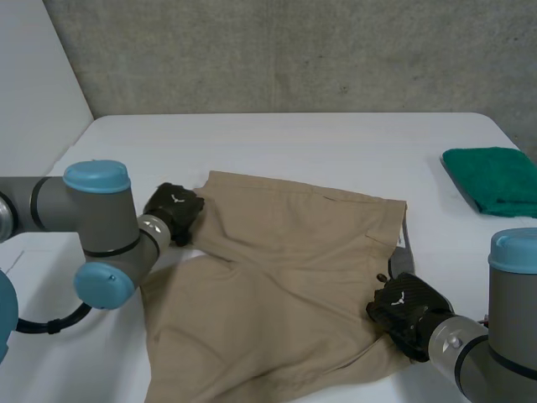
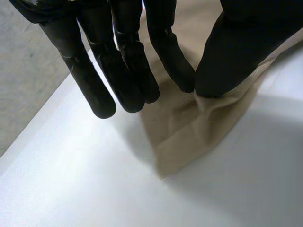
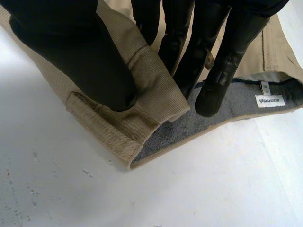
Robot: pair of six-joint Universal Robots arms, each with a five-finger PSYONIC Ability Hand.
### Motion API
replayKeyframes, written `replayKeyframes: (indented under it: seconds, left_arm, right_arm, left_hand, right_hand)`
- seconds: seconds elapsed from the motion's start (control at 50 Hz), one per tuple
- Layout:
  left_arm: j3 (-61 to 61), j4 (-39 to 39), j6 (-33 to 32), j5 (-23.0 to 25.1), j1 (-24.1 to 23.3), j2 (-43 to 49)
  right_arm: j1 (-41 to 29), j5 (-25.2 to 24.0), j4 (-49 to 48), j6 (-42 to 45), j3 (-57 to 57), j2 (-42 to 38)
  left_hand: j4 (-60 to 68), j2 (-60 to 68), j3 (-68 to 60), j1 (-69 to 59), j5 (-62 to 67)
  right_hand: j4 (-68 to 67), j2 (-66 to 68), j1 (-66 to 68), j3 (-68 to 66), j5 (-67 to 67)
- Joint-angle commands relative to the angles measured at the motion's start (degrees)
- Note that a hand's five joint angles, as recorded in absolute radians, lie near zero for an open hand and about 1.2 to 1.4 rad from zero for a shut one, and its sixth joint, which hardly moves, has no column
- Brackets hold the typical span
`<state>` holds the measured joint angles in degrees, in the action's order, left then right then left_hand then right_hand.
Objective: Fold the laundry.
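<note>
So the khaki shorts (image 1: 285, 269) are lying mostly flat in the middle and lower part of the head view on the white table (image 1: 294, 143), a bit rumpled, waist toward the right and legs toward the left. I don't see an actual fold in them yet, so I'd call this the very start: grips are on, folding not done.

Left hand (image 1: 174, 211) is at the left-centre of the head view, on the corner of the upper leg. In its wrist cam the thumb (image 2: 236, 52) pins the fabric against the nearest finger, and the other fingers hang straight and free just beside the cloth.

Right hand (image 1: 409, 312) is at the lower right, on the waist end. In its wrist cam the thumb presses on top of the waistband (image 3: 151, 90) with the fingers on the other side, so it's a pinch. The waistband is rolled over there, showing the darker lining and a small white label (image 3: 270, 100).

There's a green towel (image 1: 495, 178) at the right edge, already folded. What's left, I reckon, is basically the whole fold on the shorts.
</note>
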<state>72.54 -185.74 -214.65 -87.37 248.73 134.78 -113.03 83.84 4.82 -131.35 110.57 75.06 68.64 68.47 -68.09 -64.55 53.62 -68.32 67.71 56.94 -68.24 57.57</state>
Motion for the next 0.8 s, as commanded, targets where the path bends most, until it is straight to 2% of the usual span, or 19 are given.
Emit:
replayKeyframes:
  seconds: [0.02, 0.2, 0.22, 0.24, 0.26, 0.28, 0.38, 0.52, 0.62, 0.8]
  left_arm:
    - [3.74, 0.29, -1.21, -3.77, 1.23, -2.94]
    - [8.58, 0.20, -1.03, -3.86, 1.14, -6.64]
    - [8.67, 0.20, -0.94, -3.86, 1.14, -6.73]
    - [8.76, 0.20, -0.94, -4.12, 0.96, -7.16]
    - [8.85, 0.29, -0.94, -4.30, 0.79, -7.43]
    - [9.02, 0.29, -0.60, -4.30, 0.70, -7.95]
    - [12.09, 0.29, 1.07, -4.03, 0.70, -14.27]
    - [21.84, 0.64, 7.84, -3.33, -0.35, -28.07]
    - [30.80, 5.10, 12.58, 0.35, -4.65, -37.99]
    - [39.16, 15.31, 14.53, 2.03, -8.35, -42.59]
  right_arm:
    - [0.00, 0.01, 0.02, 0.04, 0.09, 0.00]
    - [-0.17, 0.01, -0.07, -0.05, 0.09, 0.00]
    - [-0.17, 0.01, -0.07, -0.05, 0.09, 0.00]
    - [-0.17, 0.01, -0.07, -0.05, 0.09, 0.00]
    - [-0.09, 0.01, -0.16, -0.05, 0.09, 0.00]
    - [-0.17, 0.01, -0.59, -0.05, 0.09, 0.00]
    - [-0.08, 0.10, -1.48, -0.14, 0.09, 0.26]
    - [0.00, 0.10, -2.44, -2.59, -0.26, 0.79]
    - [0.09, 0.01, -3.58, -5.93, -0.44, 1.49]
    - [1.49, 0.18, -5.60, -8.84, -0.79, 1.58]
  left_hand:
    - [11.36, 11.53, -11.91, -15.45, 16.38]
    - [11.36, 11.53, -11.91, -15.45, 16.38]
    - [6.05, 6.22, -6.60, -10.15, 11.07]
    - [-15.81, -15.64, 15.27, 11.72, -10.80]
    - [-22.53, -22.36, 21.98, 18.44, -17.51]
    - [-23.76, -23.59, 23.22, 19.67, -18.75]
    - [-26.97, -26.80, 26.42, 22.87, -21.95]
    - [-28.82, -28.65, 28.27, 24.73, -23.80]
    - [-28.15, -27.98, 27.60, 24.05, -23.13]
    - [-28.31, -28.15, 27.77, 24.22, -23.30]
  right_hand:
    - [-11.68, 12.29, 23.06, -11.76, 12.43]
    - [-11.68, 12.29, 23.06, -11.76, 12.43]
    - [-11.68, 12.29, 23.06, -11.76, 12.43]
    - [-11.68, 12.29, 23.06, -11.76, 12.43]
    - [-11.68, 12.29, 23.06, -11.76, 12.43]
    - [-11.68, 12.29, 23.06, -11.76, 12.43]
    - [-11.68, 12.29, 23.06, -11.76, 12.43]
    - [-11.68, 12.29, 23.06, -11.76, 12.43]
    - [-11.68, 12.29, 23.06, -11.76, 12.43]
    - [-11.68, 12.29, 23.06, -11.76, 12.43]
